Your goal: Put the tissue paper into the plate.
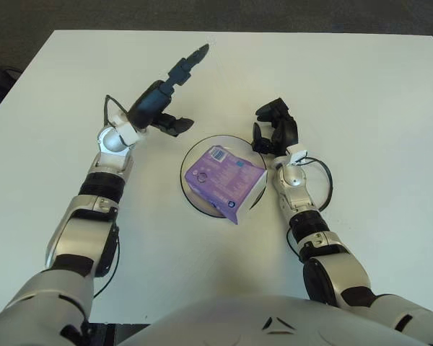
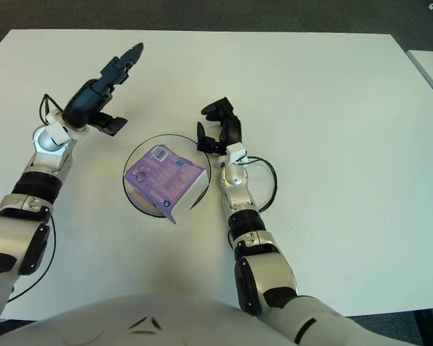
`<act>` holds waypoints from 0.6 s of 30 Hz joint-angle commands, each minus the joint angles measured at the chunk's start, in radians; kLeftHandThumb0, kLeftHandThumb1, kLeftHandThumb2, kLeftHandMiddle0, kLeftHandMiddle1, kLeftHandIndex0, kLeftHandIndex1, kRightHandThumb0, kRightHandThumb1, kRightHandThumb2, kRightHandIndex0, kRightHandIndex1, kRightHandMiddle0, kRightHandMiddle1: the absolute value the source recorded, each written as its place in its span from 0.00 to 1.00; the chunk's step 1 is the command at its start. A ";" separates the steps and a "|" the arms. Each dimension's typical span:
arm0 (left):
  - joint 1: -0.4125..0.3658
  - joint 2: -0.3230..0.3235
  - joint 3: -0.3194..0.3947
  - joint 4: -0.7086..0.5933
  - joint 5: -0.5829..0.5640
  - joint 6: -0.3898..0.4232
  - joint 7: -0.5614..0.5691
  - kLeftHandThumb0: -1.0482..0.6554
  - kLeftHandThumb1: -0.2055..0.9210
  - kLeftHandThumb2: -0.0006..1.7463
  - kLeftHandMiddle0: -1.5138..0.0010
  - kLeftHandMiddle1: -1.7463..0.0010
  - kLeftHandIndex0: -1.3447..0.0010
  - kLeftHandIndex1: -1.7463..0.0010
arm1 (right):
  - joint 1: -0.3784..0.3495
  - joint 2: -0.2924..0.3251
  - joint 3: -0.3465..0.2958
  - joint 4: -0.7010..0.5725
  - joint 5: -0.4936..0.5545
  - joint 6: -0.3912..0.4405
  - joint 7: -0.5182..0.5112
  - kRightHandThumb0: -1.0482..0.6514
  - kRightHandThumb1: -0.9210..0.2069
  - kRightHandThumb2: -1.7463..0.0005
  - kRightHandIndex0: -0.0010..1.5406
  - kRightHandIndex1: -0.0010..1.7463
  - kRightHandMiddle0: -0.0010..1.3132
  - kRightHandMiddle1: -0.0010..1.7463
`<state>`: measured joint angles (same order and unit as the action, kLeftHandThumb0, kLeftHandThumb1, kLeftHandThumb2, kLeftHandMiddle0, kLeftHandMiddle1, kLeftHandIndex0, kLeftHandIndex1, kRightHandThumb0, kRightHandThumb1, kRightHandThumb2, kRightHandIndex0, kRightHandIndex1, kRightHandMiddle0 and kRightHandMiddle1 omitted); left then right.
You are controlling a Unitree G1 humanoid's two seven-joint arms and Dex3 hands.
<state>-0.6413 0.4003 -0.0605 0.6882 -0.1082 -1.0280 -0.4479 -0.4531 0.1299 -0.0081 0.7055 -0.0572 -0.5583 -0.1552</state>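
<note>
A purple tissue pack (image 1: 225, 179) lies in the white plate (image 1: 195, 152) with a dark rim, near the table's middle; the pack's right corner overhangs the rim. My left hand (image 1: 169, 86) is raised above the table, up and left of the plate, fingers spread and holding nothing. My right hand (image 1: 274, 128) shows just right of the plate's upper edge, fingers loosely curled, nothing in them, apart from the pack.
The white table (image 1: 361, 94) spreads around the plate. A thin black cable (image 1: 326, 176) loops beside my right forearm. Dark floor lies beyond the far edge.
</note>
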 commanded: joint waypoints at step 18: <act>-0.013 -0.027 0.115 -0.002 0.227 0.162 0.343 0.13 1.00 0.47 0.95 0.99 0.98 0.99 | 0.151 -0.005 -0.016 0.103 0.006 0.058 0.015 0.61 0.51 0.29 0.42 0.98 0.32 0.92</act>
<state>-0.6638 0.3782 0.0448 0.7055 0.0979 -0.8913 -0.1380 -0.4527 0.1291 -0.0149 0.7054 -0.0571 -0.5580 -0.1355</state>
